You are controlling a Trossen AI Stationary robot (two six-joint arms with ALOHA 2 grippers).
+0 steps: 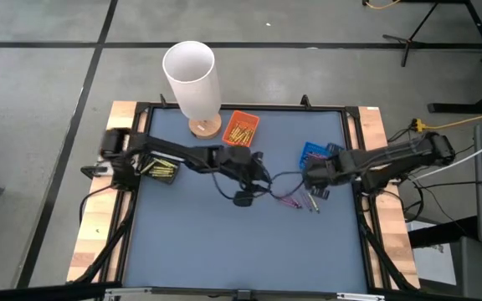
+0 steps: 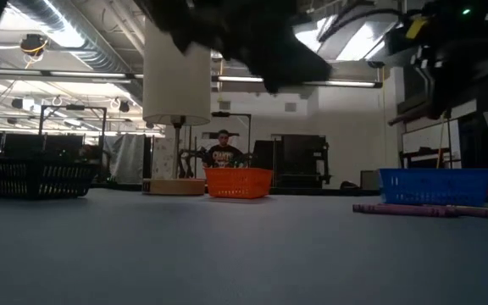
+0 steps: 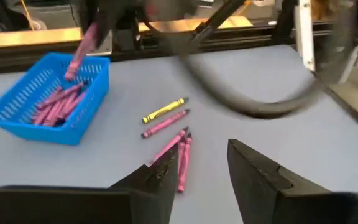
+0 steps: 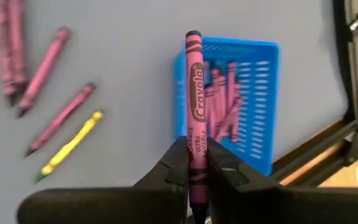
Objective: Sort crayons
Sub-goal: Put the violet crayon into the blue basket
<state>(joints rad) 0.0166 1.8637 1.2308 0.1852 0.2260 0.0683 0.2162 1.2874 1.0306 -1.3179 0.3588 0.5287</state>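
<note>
Above the blue tray [image 4: 247, 93], the right gripper [image 4: 194, 163] pinches one purple crayon [image 4: 194, 93], so the step in hand is carrying it to the tray that already holds other purples. By my reading, the next move calls for hanging the stick squarely over the tray's opening before the fingers part.

The left gripper [image 3: 204, 168] hovers mid-table with its fingers apart and nothing between them, just left of the loose crayons. Four purple ones [image 3: 176, 152] and one yellow crayon [image 3: 164, 110] lie there on the mat. An orange tray [image 1: 242, 128] at the far edge holds yellows; I cannot count them, nor those in the black tray [image 1: 160, 170] at the left.
</note>
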